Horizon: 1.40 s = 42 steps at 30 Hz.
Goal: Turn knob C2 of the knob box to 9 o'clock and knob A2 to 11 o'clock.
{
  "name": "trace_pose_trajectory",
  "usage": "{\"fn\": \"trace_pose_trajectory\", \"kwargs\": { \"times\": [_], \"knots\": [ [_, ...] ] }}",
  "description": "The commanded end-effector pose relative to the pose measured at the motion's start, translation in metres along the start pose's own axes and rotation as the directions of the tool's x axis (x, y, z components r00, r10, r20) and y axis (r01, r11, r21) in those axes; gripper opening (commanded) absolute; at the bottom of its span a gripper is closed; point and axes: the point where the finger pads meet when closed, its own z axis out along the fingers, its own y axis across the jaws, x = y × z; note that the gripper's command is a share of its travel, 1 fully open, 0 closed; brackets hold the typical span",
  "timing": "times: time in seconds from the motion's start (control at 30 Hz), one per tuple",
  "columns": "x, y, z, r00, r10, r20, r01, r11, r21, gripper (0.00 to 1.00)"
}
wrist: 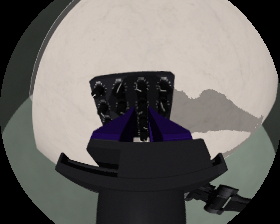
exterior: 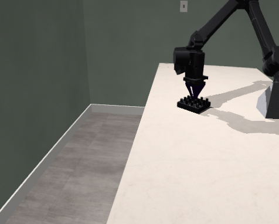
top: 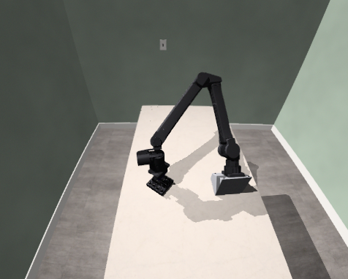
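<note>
the tool (exterior: 195, 98) (wrist: 142, 111) points down over the black knob box (top: 159, 185) (exterior: 193, 106) (wrist: 132, 80), its purple fingers drawn near each other among the knobs; i cannot tell whether they grasp 1. the box sits on the pale counter (top: 190, 245) (exterior: 187, 170) (wrist: 150, 40), well apart from the arm's base (top: 216, 182) (exterior: 261, 104).

Count: one arm (top: 179, 111) (exterior: 218, 23) (wrist: 220, 199), one hand (top: 159, 177) (exterior: 194, 98) (wrist: 142, 108), one table (top: 190, 245) (exterior: 176, 164) (wrist: 150, 45), one knob box (top: 160, 185) (exterior: 187, 107) (wrist: 131, 78), one wall plate (top: 163, 44) (exterior: 183, 6); four knobs (wrist: 163, 85) along the box's fully visible row.
</note>
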Motion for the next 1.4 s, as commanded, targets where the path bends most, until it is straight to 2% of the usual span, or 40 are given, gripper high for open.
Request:
{"fn": "trace_pose_trajectory", "kwargs": {
  "times": [0.0, 0.63, 0.67, 1.37],
  "knots": [
    [-0.0038, 0.0021, 0.0018, 1.0, 0.005, 0.008, -0.005, 1.0, -0.003, 0.18],
    [-0.0038, 0.0021, 0.0018, 1.0, 0.005, 0.008, -0.005, 1.0, -0.003, 0.18],
    [-0.0038, 0.0021, 0.0018, 1.0, 0.005, 0.008, -0.005, 1.0, -0.003, 0.07],
    [-0.0039, 0.0023, 0.0016, 1.0, 0.004, 0.006, -0.004, 1.0, -0.004, 0.07]
  ]
}}
